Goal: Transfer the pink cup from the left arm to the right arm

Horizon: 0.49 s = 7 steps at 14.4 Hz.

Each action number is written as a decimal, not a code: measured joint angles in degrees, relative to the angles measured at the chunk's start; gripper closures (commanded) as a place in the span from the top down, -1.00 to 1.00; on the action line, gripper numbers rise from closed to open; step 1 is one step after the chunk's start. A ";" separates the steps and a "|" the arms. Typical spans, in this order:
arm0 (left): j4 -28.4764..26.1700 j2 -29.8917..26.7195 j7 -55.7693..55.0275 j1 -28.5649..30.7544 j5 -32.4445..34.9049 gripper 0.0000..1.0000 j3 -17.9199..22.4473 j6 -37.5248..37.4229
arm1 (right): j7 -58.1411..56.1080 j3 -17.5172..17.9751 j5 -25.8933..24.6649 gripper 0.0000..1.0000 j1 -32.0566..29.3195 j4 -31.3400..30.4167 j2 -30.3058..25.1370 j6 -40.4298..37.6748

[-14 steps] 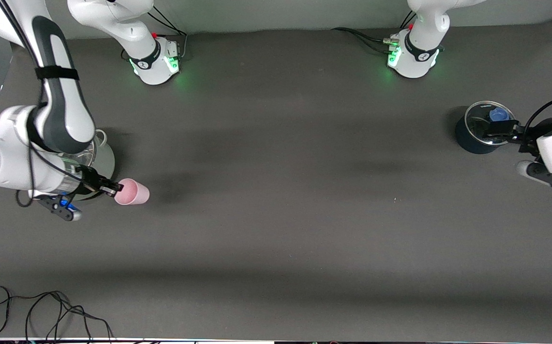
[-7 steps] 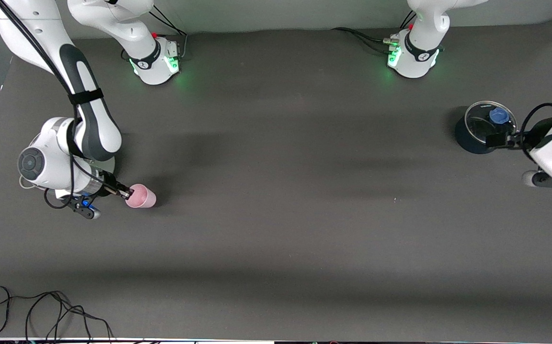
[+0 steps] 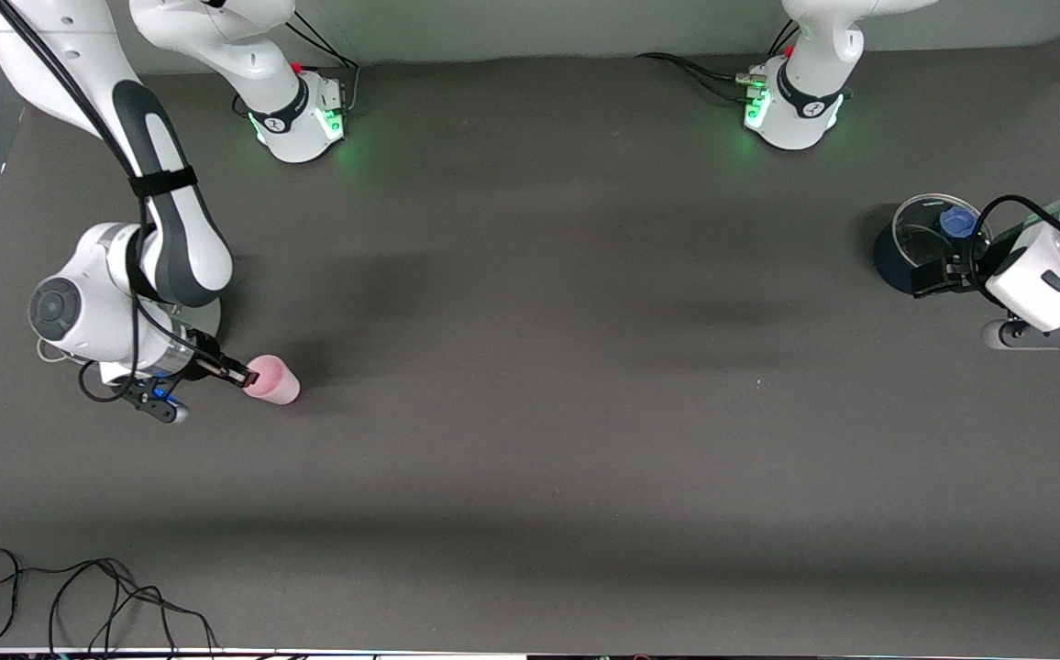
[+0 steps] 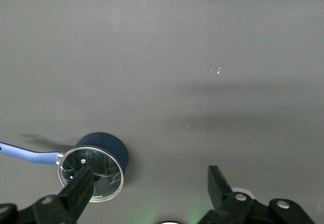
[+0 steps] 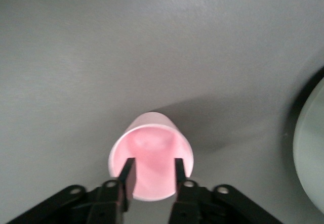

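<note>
The pink cup (image 3: 273, 380) is low over the table at the right arm's end, upright with its mouth toward my right gripper (image 3: 242, 374). In the right wrist view the cup (image 5: 152, 133) faces me mouth first. My right gripper (image 5: 152, 173) has its fingers (image 5: 126, 178) apart, and both tips show inside the cup's mouth. I cannot tell whether they press on its wall or whether the cup rests on the table. My left gripper (image 3: 938, 273) is open and empty beside a dark blue pot; it also shows in the left wrist view (image 4: 149, 186).
The dark blue pot (image 3: 897, 266) with a glass lid and blue knob stands at the left arm's end; its blue handle (image 4: 25, 154) sticks out sideways. A pale pot (image 5: 311, 148) sits mostly hidden under the right arm. Loose black cables (image 3: 81, 596) lie at the table's near edge.
My right arm came down and a little toward the front camera with the cup. My left gripper stayed by the pot.
</note>
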 measured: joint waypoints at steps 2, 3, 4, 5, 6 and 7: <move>0.00 -0.22 0.01 0.09 -1.36 0.99 0.22 0.37 | 0.00 -0.01 0.00 1.00 0.01 2.91 -2.83 -6.41; 0.00 -0.30 0.02 0.16 -1.95 0.99 0.28 0.46 | 0.00 -0.01 0.00 1.00 0.02 5.22 -4.38 -10.51; 0.00 -0.35 0.04 0.22 -2.38 0.99 0.34 0.57 | 0.00 -0.02 0.00 1.00 0.03 8.00 -6.00 -15.06; 0.01 -0.37 0.05 0.18 -2.73 0.99 0.47 0.68 | 0.00 -0.02 -0.01 1.00 0.04 10.90 -7.56 -19.41; 0.04 -0.38 0.05 -0.34 -3.21 0.99 1.17 0.74 | 0.00 -0.02 -0.29 1.00 0.04 13.79 -9.06 -23.30; 0.11 -0.38 0.14 -2.19 -3.72 0.99 3.41 0.80 | 0.00 -0.02 -1.27 1.00 0.06 16.40 -10.39 -26.55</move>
